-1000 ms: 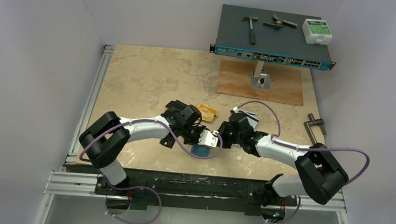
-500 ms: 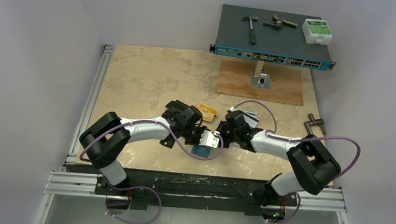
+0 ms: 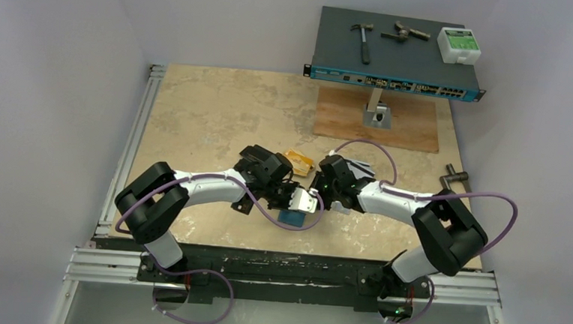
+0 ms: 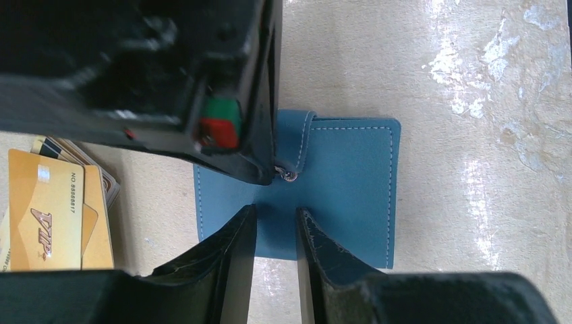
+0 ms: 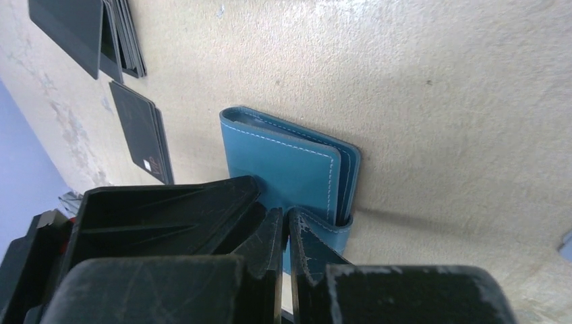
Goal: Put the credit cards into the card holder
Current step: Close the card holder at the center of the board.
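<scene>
Left wrist view: my left gripper (image 4: 275, 233) narrowly parted, empty, over blue wallet (image 4: 351, 175) — my right gripper (image 5: 284, 233) pinched closed, tips at snap tab (image 4: 305, 138) — gold cards (image 4: 47, 209) beside.

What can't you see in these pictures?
Card holder pockets: folded, its cover hides them in both wrist views.
Gold cards: left wrist view, cut off by the edge and the left hand.
Black cards: right wrist view, print too small.
Top view: left hand and right hand cover most of the card holder.
</scene>
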